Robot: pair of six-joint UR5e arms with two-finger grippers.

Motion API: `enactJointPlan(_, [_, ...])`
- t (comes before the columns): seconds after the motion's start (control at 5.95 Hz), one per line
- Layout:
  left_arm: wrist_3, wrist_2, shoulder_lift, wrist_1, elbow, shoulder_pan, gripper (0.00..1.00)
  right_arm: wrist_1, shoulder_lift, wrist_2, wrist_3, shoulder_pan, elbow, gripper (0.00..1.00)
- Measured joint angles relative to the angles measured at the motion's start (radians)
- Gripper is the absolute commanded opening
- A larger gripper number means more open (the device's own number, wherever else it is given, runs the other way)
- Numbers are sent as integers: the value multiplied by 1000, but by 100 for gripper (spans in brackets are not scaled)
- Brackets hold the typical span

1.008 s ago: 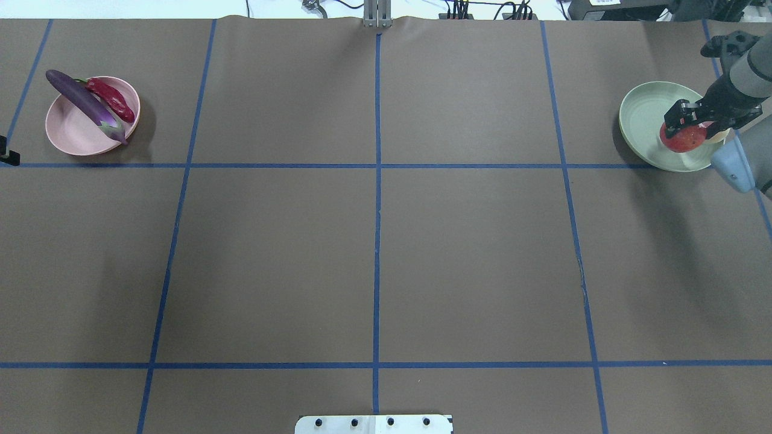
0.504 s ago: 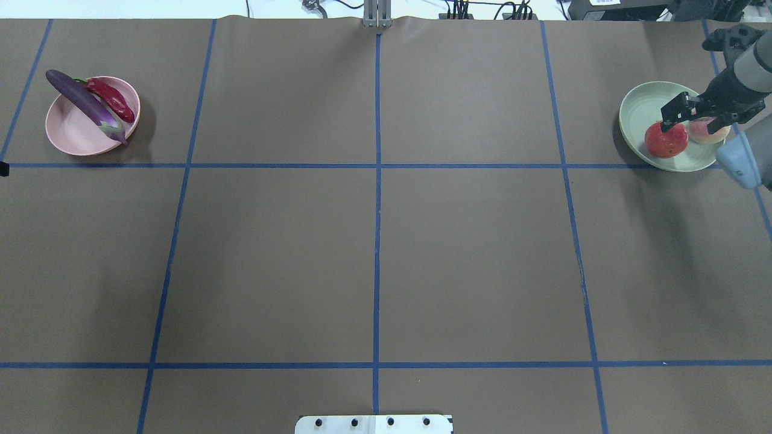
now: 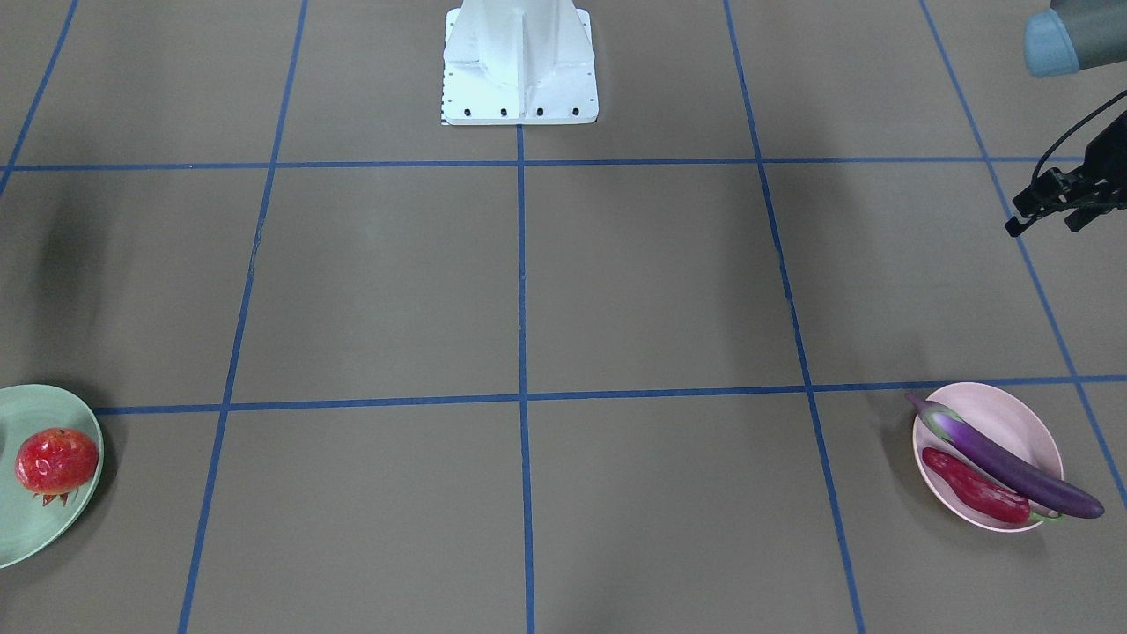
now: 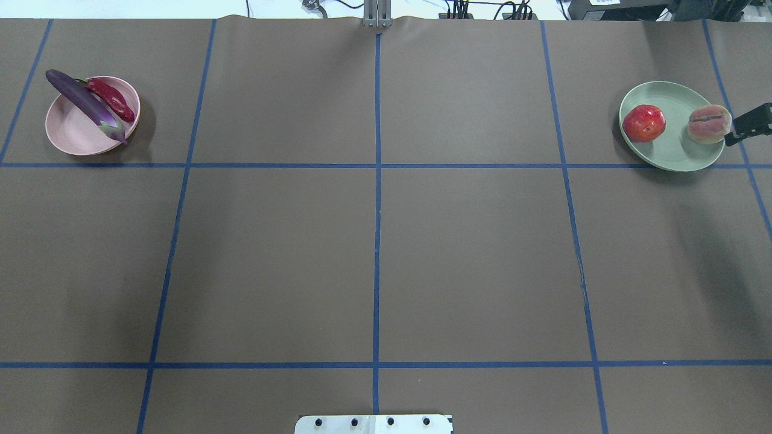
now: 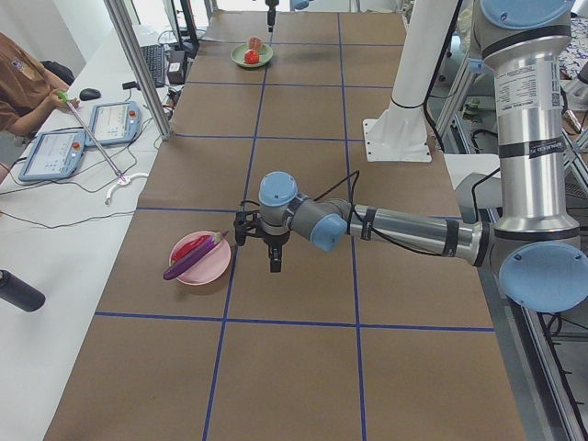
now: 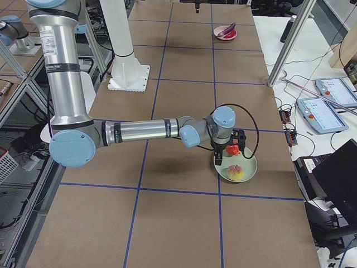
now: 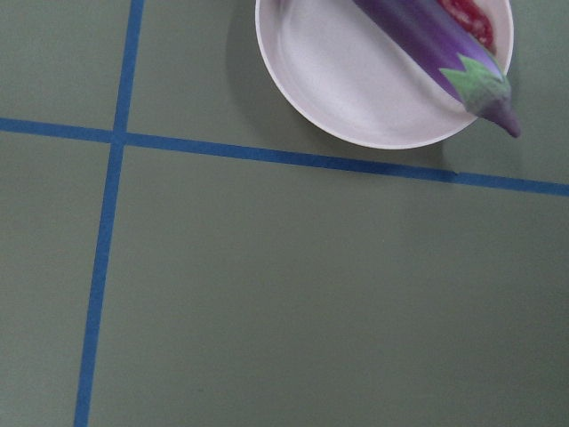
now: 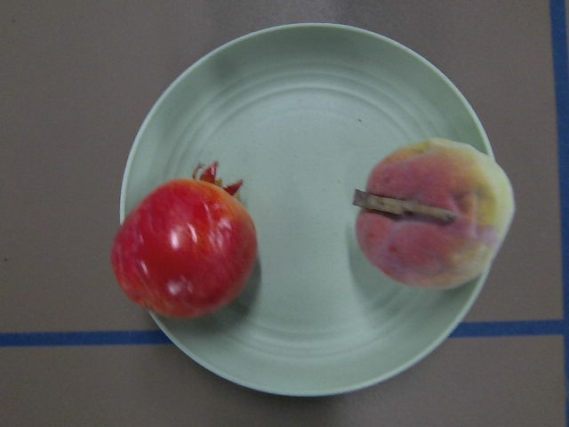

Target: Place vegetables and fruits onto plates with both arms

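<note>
The purple eggplant (image 4: 84,99) and the red chili (image 4: 111,99) lie on the pink plate (image 4: 72,135) at the far left; they also show in the front view, eggplant (image 3: 1012,467), chili (image 3: 973,493). The pomegranate (image 4: 644,123) and the peach (image 4: 709,123) rest apart on the mint plate (image 4: 672,147), with nothing touching them in the right wrist view (image 8: 184,249). One finger (image 4: 748,125) of my right gripper shows at the frame's edge, just right of the peach; the gripper is open and empty. My left gripper (image 3: 1044,227) is open and empty, raised on the robot's side of the pink plate.
The white pedestal base (image 3: 519,70) stands at the robot's edge of the table. Blue tape lines grid the brown table cover. Operators' tablets (image 5: 55,152) and a slanted metal post (image 5: 138,64) stand beyond the far edge.
My right gripper let go of the pomegranate and drew back right, off the plate. The pomegranate rolled left on the mint plate. The left gripper left the overhead view.
</note>
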Motion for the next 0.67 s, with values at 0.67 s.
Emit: enactJointPlan(0.67, [328, -12, 22, 190, 8, -132, 100, -44, -153, 51, -217, 105, 55, 100])
